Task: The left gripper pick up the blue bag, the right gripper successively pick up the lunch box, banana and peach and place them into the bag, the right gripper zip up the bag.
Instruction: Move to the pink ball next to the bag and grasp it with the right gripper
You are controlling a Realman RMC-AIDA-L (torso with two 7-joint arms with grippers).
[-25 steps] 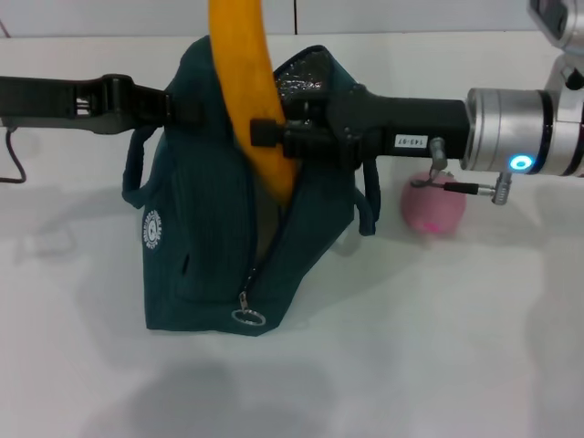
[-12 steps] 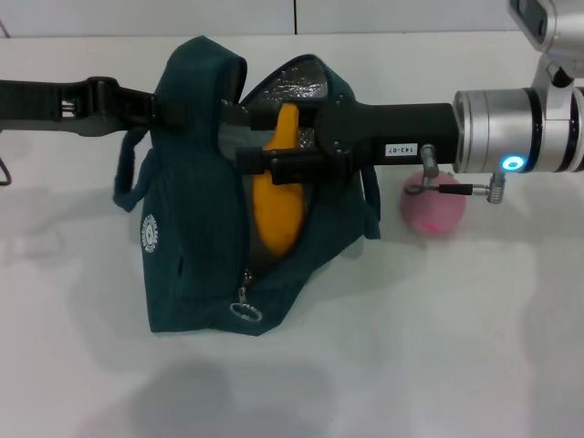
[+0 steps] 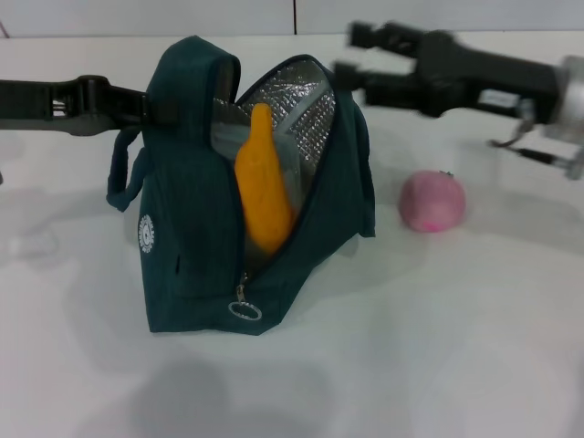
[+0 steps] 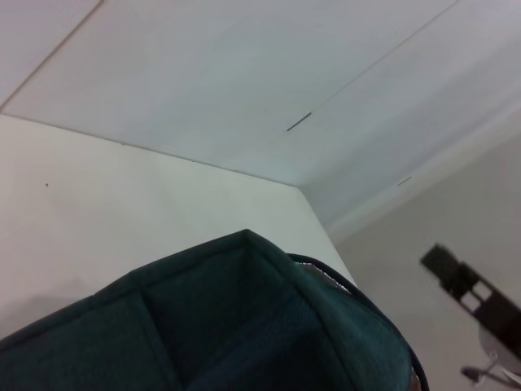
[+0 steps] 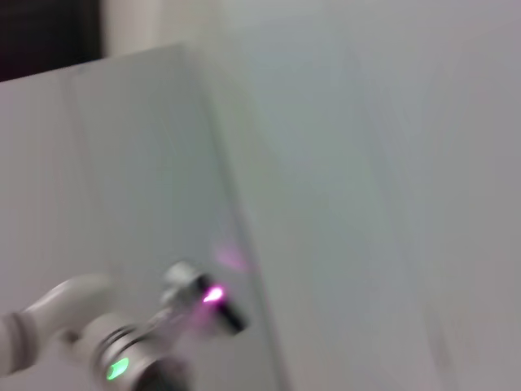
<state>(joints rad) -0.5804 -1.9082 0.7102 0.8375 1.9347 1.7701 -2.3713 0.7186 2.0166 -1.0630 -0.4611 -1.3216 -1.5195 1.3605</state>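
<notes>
The blue bag (image 3: 187,246) stands open on the white table, with silver lining (image 3: 301,96) showing. The yellow banana (image 3: 262,187) stands upright in the opening, its tip below the top of the rim. My left gripper (image 3: 151,105) reaches in from the left and is shut on the bag's top edge; the left wrist view shows the bag's top (image 4: 244,326) close up. My right gripper (image 3: 351,53) is open and empty, raised above and to the right of the bag. The pink peach (image 3: 432,201) lies on the table right of the bag. The lunch box is not clearly in view.
The zipper's ring pull (image 3: 245,311) hangs at the bottom front of the bag's opening. The white table (image 3: 411,347) stretches in front and to the right. A wall runs along the back edge.
My right gripper has let go of the banana, opened, and lifted up and to the right out of the bag. The banana has sunk lower into the bag.
</notes>
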